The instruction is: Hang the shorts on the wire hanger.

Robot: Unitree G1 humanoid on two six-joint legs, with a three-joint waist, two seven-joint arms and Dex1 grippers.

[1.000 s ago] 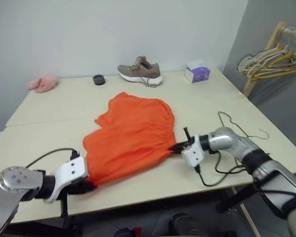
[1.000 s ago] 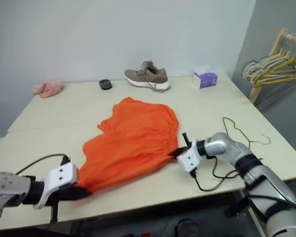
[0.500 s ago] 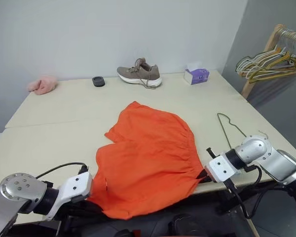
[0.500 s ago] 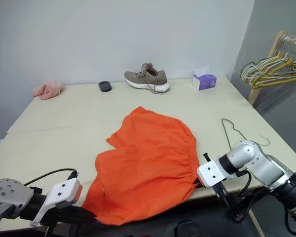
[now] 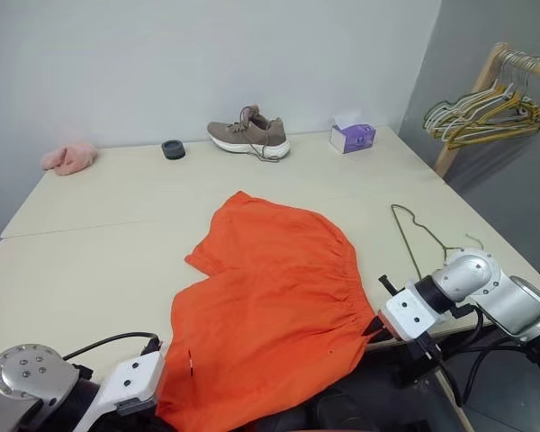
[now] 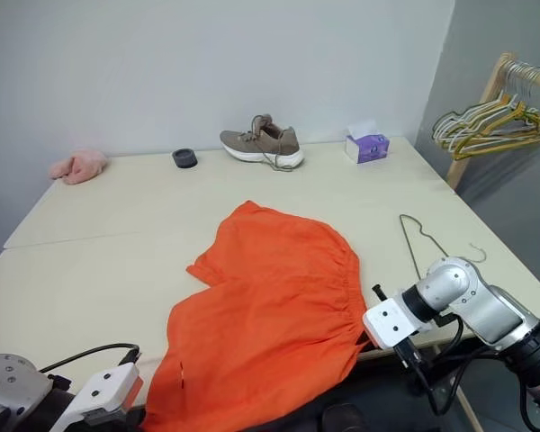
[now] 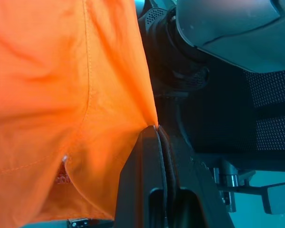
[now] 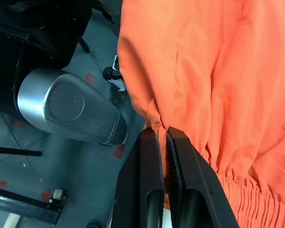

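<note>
Dragged nearer, your bright orange fabric shorts (image 5: 274,310) overhang the pale counter (image 5: 99,225) edge, both tools (image 8: 162,135) (image 7: 156,130) pinching them.

shorts (image 5: 274,301): bright orange soft fabric, spread mostly flat on the table, wrinkled
waistband: gathered elastic, seen along the right-hand side of the garment
near portion: draped over the table's front edge
corners: the lower left corner and the waistband's near end are each pinched by a gripper
wire hanger (image 5: 416,238): single thin dark olive-grey wire, triangular with a curved hook
hanger pose: laid flat on the table, to the right of the shorts, near but apart from them, hook towards the table's right edge
</note>
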